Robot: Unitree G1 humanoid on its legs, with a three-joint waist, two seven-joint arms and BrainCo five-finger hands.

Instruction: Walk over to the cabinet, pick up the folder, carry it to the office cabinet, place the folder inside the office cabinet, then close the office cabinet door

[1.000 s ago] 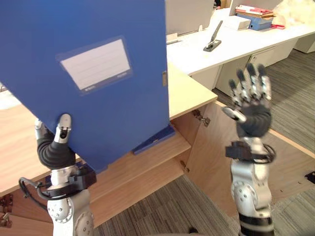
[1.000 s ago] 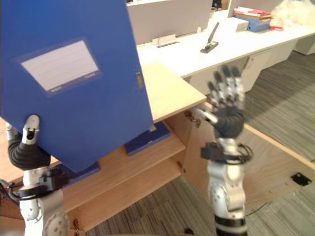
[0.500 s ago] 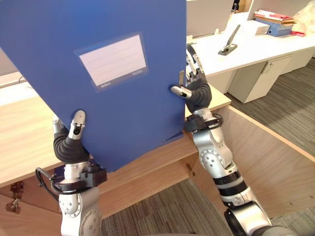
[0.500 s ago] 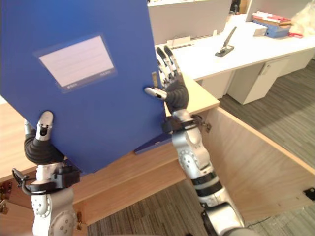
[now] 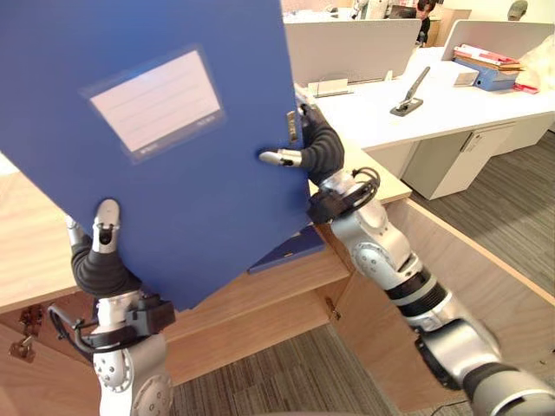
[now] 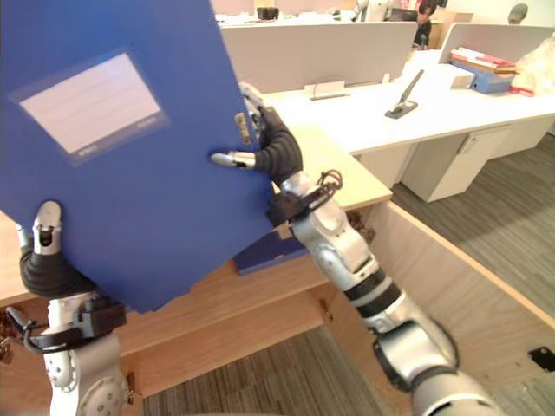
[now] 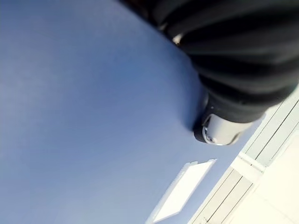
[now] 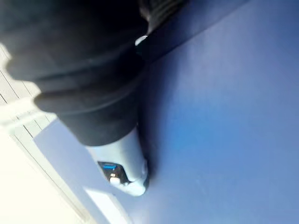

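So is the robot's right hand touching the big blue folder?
Touching. In the left eye view the right hand grips the folder at its edge, thumb flat on its blue front; the right wrist view shows the thumb pressed against it.

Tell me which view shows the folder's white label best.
Left eye view: the white label on the blue folder shows whole and face-on, in the upper left. Right eye view has it whole too, nearer the picture's edge. Left wrist view catches it at a grazing angle; right wrist view, what looks like a corner.
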